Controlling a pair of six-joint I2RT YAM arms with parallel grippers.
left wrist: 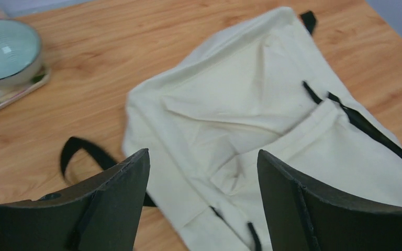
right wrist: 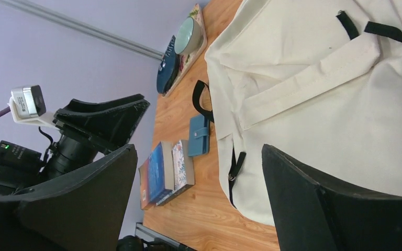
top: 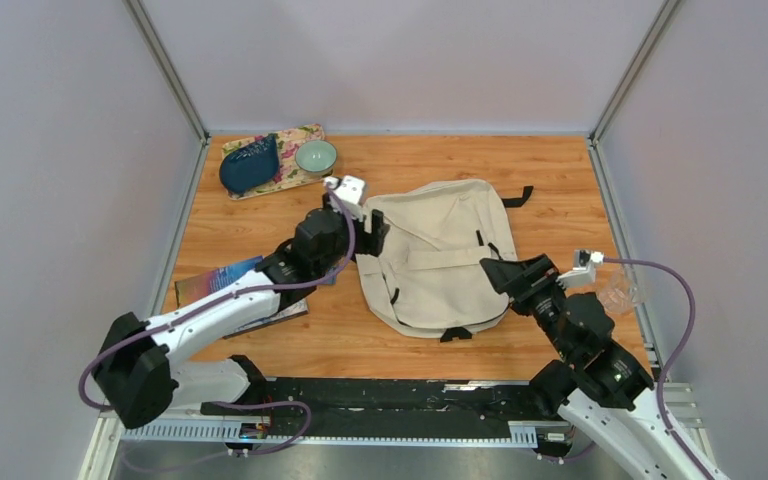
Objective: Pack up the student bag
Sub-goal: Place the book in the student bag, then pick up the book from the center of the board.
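backpack (top: 440,255), cream fabric, black straps, flat mid-table
long axis far-to-near; left gripper (top: 369,231) gapes at its far-left edge, right gripper (top: 513,272) gapes over its near-right corner, seemingly equally close.

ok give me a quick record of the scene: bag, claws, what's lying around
bag: cream backpack, lying flat mid-table
left claw: open, holding nothing, at the bag's left edge
right claw: open, holding nothing, at the bag's right edge
books: stacked left of the bag
wallet: small, blue, between books and bag
back left: green bowl and dark blue pouch on a floral mat
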